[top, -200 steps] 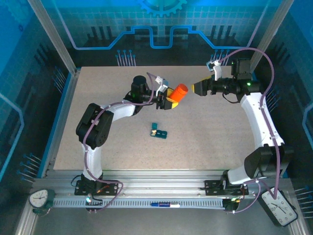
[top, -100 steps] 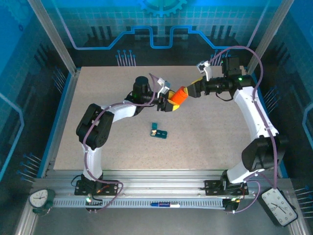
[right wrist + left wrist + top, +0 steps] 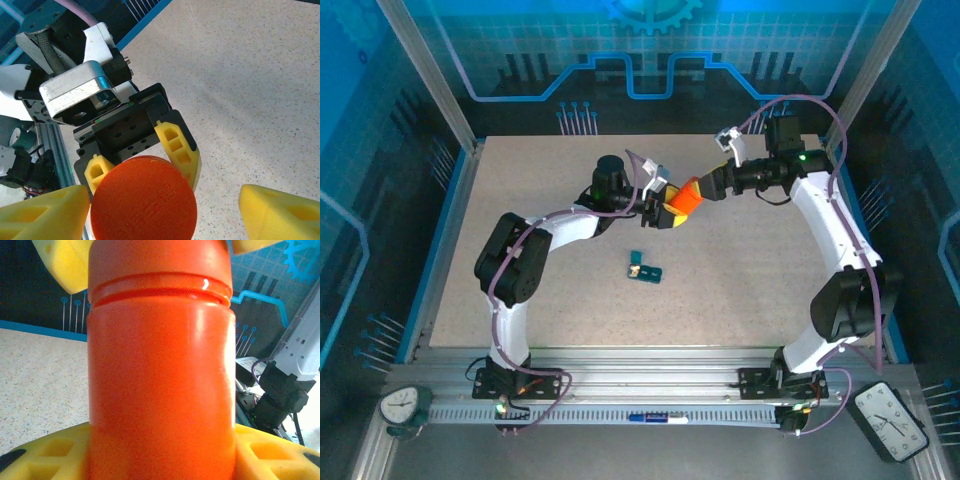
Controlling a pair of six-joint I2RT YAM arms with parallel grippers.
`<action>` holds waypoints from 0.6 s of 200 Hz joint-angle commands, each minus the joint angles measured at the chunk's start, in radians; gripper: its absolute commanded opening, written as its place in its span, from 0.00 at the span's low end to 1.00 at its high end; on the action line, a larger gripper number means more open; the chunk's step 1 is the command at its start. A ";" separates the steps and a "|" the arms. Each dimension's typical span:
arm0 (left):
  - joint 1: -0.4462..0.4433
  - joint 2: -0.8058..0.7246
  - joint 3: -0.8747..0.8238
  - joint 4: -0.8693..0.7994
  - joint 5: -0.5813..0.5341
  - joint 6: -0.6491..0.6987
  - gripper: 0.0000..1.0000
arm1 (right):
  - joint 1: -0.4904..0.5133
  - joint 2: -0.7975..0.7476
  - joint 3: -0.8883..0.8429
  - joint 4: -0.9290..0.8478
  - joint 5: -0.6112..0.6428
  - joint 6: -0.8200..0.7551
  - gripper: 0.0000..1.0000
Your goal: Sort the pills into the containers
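Note:
My left gripper [image 3: 668, 210] is shut on the body of an orange cylindrical bottle [image 3: 684, 198] and holds it above the back middle of the table, tilted with its cap toward the right arm. In the left wrist view the bottle [image 3: 160, 365] rises between my yellow fingers [image 3: 45, 460]. My right gripper [image 3: 706, 186] straddles the cap [image 3: 144, 199]. It is open: one finger [image 3: 45, 215] sits beside the cap, the other [image 3: 280, 215] stands well clear. The dark-teal pill box [image 3: 644, 268] lies on the table nearer the front. Pills show in its open compartment.
The speckled table [image 3: 536, 320] is fenced by an aluminium frame and blue panels. A clock [image 3: 400, 405] and a second clock [image 3: 895, 420] sit at the front corners, and a pen [image 3: 655, 417] lies on the front rail.
The right gripper has moved left from beside the bottle onto its cap, and its jaws have narrowed a little. The left gripper has kept hold of the bottle and barely moved.

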 commanded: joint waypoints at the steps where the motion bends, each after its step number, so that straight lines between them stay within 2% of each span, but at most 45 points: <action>1: -0.008 -0.048 0.014 0.003 0.035 0.031 0.00 | 0.021 0.013 0.025 -0.030 -0.027 -0.024 0.77; 42: -0.008 -0.051 0.013 0.004 0.034 0.031 0.00 | 0.029 0.021 0.028 -0.029 -0.030 -0.021 0.68; 73: -0.008 -0.053 0.012 0.006 0.035 0.030 0.00 | 0.033 0.027 0.029 -0.033 -0.035 -0.021 0.58; 95: -0.007 -0.053 0.011 0.007 0.034 0.029 0.00 | 0.035 0.031 0.025 -0.034 -0.037 -0.021 0.48; 120: -0.007 -0.053 0.013 0.008 0.035 0.028 0.00 | 0.038 0.031 0.014 -0.033 -0.037 -0.015 0.42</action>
